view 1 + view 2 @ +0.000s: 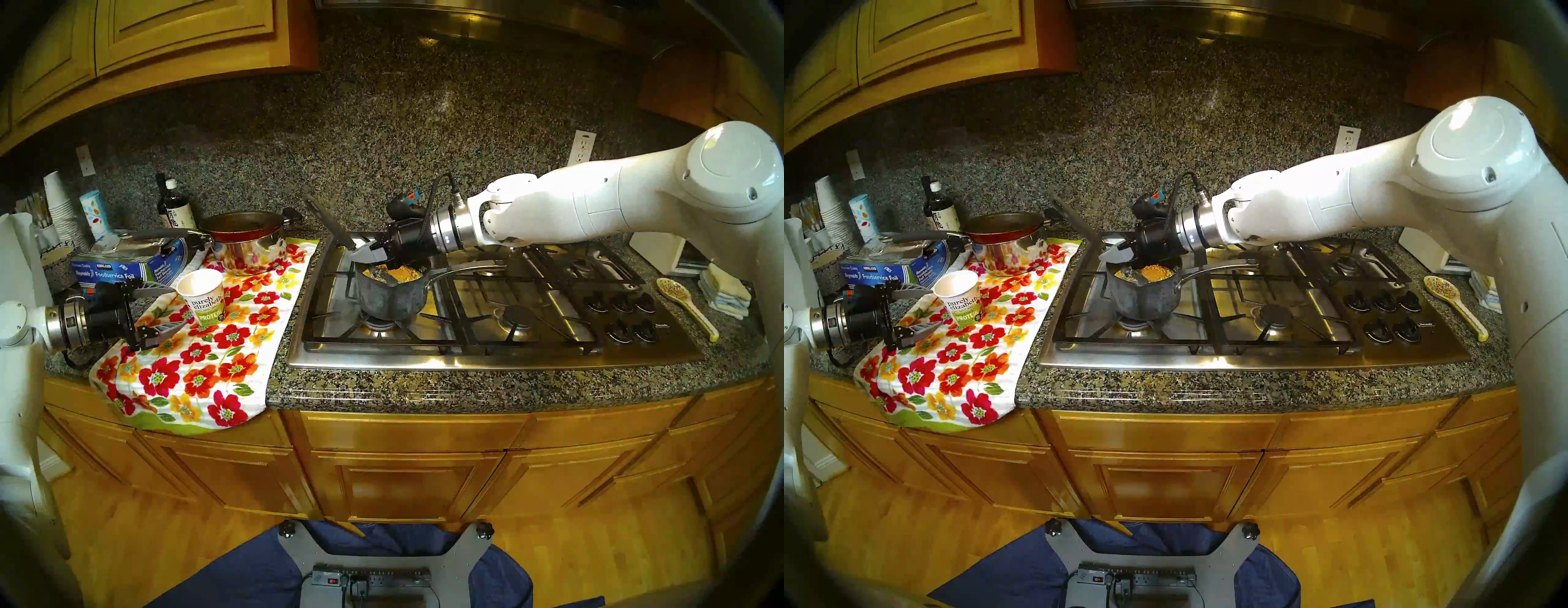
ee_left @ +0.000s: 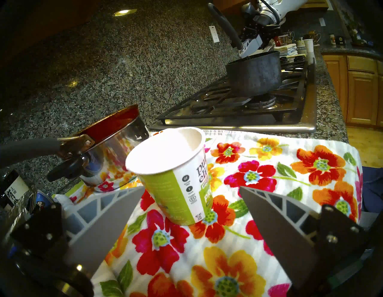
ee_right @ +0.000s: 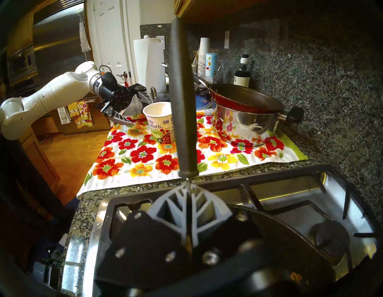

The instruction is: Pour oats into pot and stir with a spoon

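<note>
Yellow-beige oats (image 1: pixel 401 274) in mottled pot (image 1: pixel 388 297)

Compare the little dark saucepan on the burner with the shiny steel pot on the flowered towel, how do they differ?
The dark saucepan is mottled grey and matte; the steel pot is mirror-bright. The saucepan sits on the stove grate holding yellowish oats and a spoon; the steel pot stands on the floral towel, capped by a red frying pan. The saucepan looks smaller. Both stand upright.
</note>
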### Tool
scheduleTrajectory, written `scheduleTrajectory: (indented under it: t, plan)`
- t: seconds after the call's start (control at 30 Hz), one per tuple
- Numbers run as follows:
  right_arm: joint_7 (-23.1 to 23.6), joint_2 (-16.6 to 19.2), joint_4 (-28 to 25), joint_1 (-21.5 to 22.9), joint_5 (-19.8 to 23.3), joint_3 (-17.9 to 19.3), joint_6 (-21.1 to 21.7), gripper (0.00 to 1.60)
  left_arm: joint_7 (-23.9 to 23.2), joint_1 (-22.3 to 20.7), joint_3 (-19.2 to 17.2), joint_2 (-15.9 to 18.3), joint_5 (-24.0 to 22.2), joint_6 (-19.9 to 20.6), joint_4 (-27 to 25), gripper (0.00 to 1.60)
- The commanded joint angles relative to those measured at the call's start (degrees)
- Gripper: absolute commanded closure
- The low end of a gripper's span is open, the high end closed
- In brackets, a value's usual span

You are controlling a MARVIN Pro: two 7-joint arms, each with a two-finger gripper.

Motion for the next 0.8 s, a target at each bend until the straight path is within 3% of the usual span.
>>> scheduleTrajectory:
  t: [0.0,0.3,0.43,0.5,0.63,0.67,0.73,0.77]
  plan:
    - [-0.4,0.6,0.2,1.4,0.2,0.4,-0.4,1.60,0.1,-1.4,-0.6,1.0,-1.2,0.0,-0.7,0.00]
    - [-0.1,0.9,0.1,1.7,0.1,0.4,-0.3,1.60,0.1,-1.4,-0.6,1.0,-1.2,0.0,-0.7,0.00]
    - [0.2,1.0,0.1,1.8,0.2,0.4,-0.2,1.17,0.1,-1.4,-0.6,1.0,-1.2,0.0,-0.7,0.00]
    - [0.3,1.1,0.0,1.7,0.1,0.3,-0.2,1.10,0.1,-1.4,-0.6,1.0,-1.2,0.0,-0.7,0.00]
    - [0.5,1.2,-0.1,1.7,0.3,0.3,-0.3,0.77,0.1,-1.4,-0.6,1.0,-1.2,0.0,-0.7,0.00]
    - [0.5,1.2,-0.1,1.7,0.3,0.3,-0.3,0.46,0.1,-1.4,-0.6,1.0,-1.2,0.0,-0.7,0.00]
    - [0.6,1.2,-0.2,1.8,0.4,0.3,-0.3,0.37,0.1,-1.4,-0.6,1.0,-1.2,0.0,-0.7,0.00]
    - [0.6,1.2,-0.2,1.8,0.4,0.3,-0.3,0.18,0.1,-1.4,-0.6,1.0,-1.2,0.0,-0.7,0.00]
